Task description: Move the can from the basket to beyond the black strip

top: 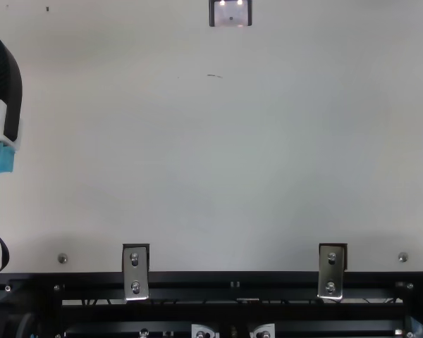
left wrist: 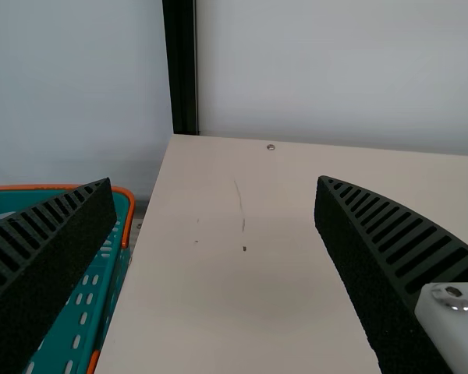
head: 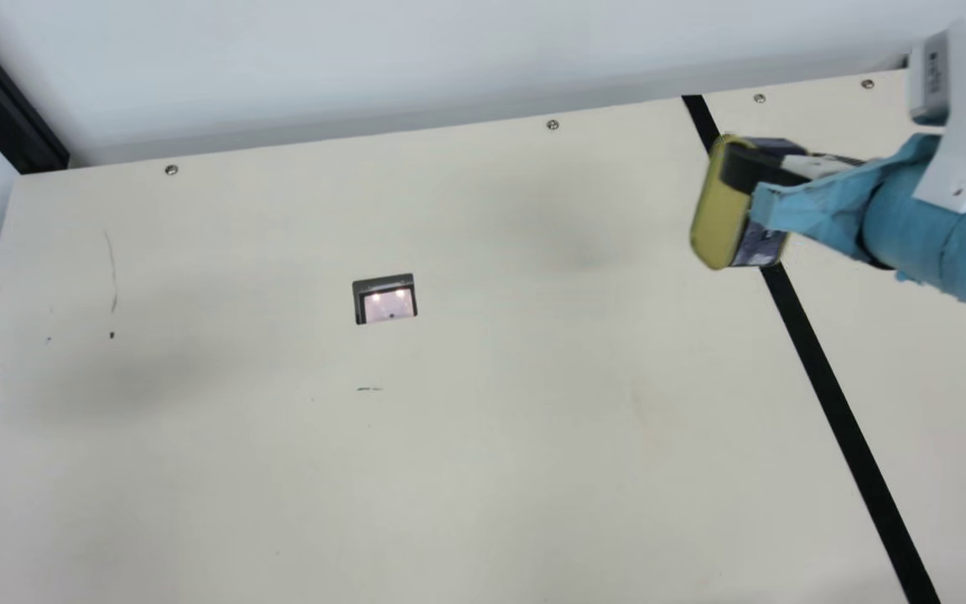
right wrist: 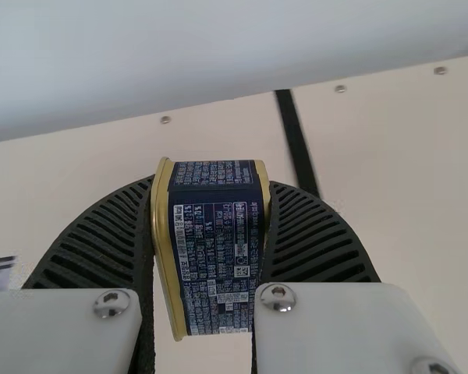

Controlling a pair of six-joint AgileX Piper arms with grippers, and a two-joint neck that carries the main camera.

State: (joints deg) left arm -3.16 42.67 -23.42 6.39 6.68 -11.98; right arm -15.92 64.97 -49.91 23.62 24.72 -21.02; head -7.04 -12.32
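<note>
Can (head: pixel 711 214), held up near the black strip (head: pixel 827 377).
Was pinched tight by the right hand (head: pixel 755 180), with the left hand (top: pixel 3 81) wide open near the basket (left wrist: pixel 101 296).

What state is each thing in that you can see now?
Rectangular blue-and-gold metal can, on its side, gripped by its ends
Black ribbed right gripper, closed on the can
Black ribbed left gripper, open
Teal plastic basket with orange rim, upright
Straight black strip, flat, partly hidden
</note>
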